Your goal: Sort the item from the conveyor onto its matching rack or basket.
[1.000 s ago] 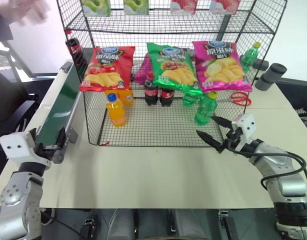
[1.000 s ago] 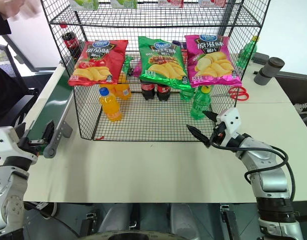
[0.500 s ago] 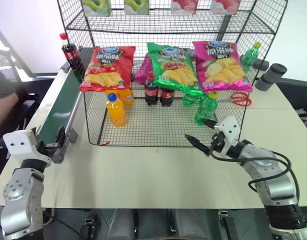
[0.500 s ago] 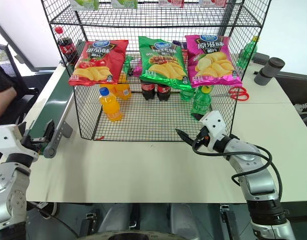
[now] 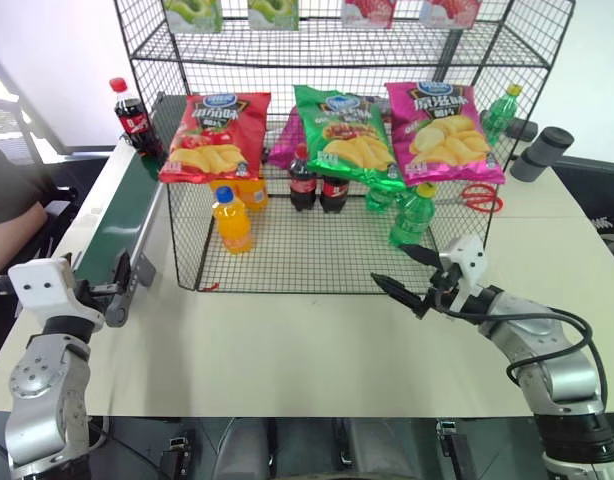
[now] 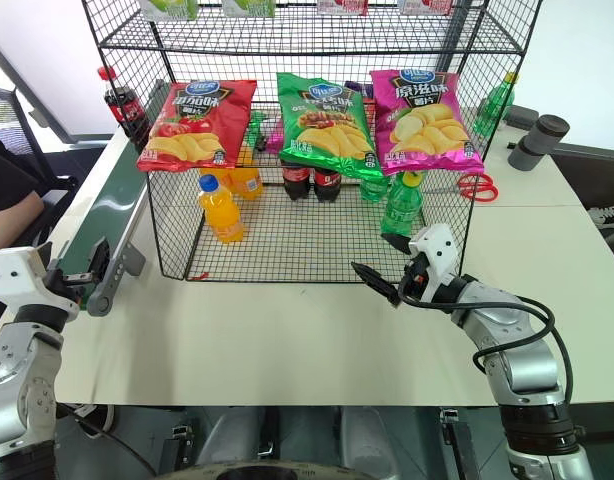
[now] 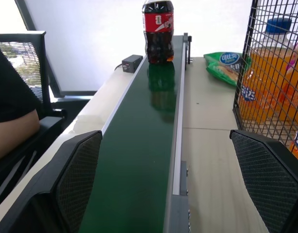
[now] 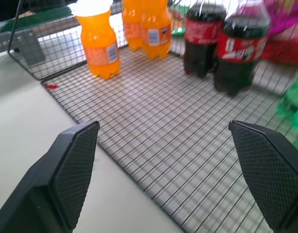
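one cola bottle (image 7: 157, 30) upright at far end of conveyor (image 7: 139, 160) | left gripper (image 7: 171, 182) spread wide, empty | right gripper (image 5: 407, 272) spread wide, empty, near rack (image 5: 317, 255) front

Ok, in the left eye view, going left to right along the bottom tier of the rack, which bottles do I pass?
Single orange-drink bottle → pair of orange-drink bottles behind it → two cola bottles → green bottles near the right edge.
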Controlling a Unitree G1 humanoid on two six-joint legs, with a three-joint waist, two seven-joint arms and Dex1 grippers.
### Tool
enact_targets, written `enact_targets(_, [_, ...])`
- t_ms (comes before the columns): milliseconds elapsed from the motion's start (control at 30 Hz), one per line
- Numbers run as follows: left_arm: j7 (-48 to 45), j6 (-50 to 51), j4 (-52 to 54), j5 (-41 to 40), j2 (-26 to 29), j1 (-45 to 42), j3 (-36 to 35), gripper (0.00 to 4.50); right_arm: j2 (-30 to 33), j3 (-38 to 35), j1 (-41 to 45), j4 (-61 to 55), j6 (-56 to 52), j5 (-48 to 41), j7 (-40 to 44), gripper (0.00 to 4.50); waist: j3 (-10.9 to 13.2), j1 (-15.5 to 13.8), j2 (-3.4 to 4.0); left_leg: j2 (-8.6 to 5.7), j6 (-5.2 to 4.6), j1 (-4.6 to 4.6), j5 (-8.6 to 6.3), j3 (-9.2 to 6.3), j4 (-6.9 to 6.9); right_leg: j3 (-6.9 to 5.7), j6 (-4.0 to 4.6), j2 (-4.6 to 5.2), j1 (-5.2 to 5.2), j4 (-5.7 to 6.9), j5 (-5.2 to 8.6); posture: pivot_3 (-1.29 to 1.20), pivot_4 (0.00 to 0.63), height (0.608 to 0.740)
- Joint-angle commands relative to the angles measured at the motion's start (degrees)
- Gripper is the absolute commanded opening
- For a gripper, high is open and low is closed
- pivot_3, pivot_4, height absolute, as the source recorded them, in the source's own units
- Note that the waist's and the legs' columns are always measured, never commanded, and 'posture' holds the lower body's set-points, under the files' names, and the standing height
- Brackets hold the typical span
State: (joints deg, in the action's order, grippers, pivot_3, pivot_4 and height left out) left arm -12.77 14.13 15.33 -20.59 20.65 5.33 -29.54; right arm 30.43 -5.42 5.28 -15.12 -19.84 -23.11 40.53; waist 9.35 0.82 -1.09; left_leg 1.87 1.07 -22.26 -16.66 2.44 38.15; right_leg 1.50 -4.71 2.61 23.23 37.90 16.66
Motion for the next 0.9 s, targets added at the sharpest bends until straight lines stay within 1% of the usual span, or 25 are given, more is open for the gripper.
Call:
enact_targets(33, [0.20,-1.63,0.67,0.37,0.21,-0.55,0.00,4.50,-1.13,-0.35,0.30,-1.32,3.34,0.87,-0.95,4.43,0.00,-0.05,0.00,0.00,0.00,0.00,0.00,0.00,0.00,0.00,0.00,0.00,0.00,0.00,0.00,0.00,0.150,0.734])
enact_targets(133, [0.27,-1.65,0.50,0.40,0.26,-0.76,0.01,4.50,-1.67,-0.52,-0.29,-1.53,1.89,-0.22,-1.38,4.43,0.00,-0.05,-0.01,0.00,0.00,-0.01,0.00,0.00,0.00,0.00,0.00,0.00,0.00,0.00,0.00,0.00,0.150,0.734])
enact_targets(200, [0.32,-1.64,0.30,0.47,0.36,-0.98,0.04,4.50,-1.23,-0.57,-0.20,-1.29,0.75,-3.12,1.94,4.43,0.00,-0.05,-0.01,0.00,0.00,-0.01,0.00,0.00,0.00,0.00,0.00,0.00,0.00,0.00,0.00,0.00,0.150,0.734])
enact_targets(300, [0.38,-1.67,-0.03,0.57,0.56,-1.30,0.08,4.50,-1.16,-1.22,0.71,-0.66,-0.61,-4.19,2.03,4.43,0.00,-0.04,-0.01,-0.01,0.00,-0.01,0.00,0.00,0.00,-0.01,0.00,0.01,0.00,0.00,0.00,0.00,0.150,0.734])
enact_targets(467, [0.28,-1.54,-0.58,1.29,1.23,-1.24,0.33,4.50,0.31,-0.71,-0.23,-3.63,-2.10,-8.64,7.16,4.43,0.00,-0.04,-0.01,0.00,0.00,-0.01,0.00,-0.02,0.00,-0.02,0.00,0.01,0.00,0.00,0.00,0.00,0.150,0.734])
enact_targets(567, [-0.22,-1.34,-1.12,1.35,1.64,-1.41,0.40,4.50,1.62,1.82,-1.22,-5.99,-0.46,-7.38,9.81,4.43,0.00,-0.05,-0.01,0.00,0.00,-0.01,0.00,-0.02,0.00,-0.02,0.00,0.01,0.00,0.00,0.00,0.00,0.150,0.734])
enact_targets(900, [-2.16,-0.40,-3.59,1.16,3.76,-1.91,0.35,4.50,0.47,5.87,0.73,-6.22,2.20,-5.72,10.57,4.43,0.00,-0.04,-0.04,0.00,0.00,-0.01,0.00,-0.05,0.00,-0.04,0.00,0.03,0.00,0.00,0.00,0.00,0.150,0.734])
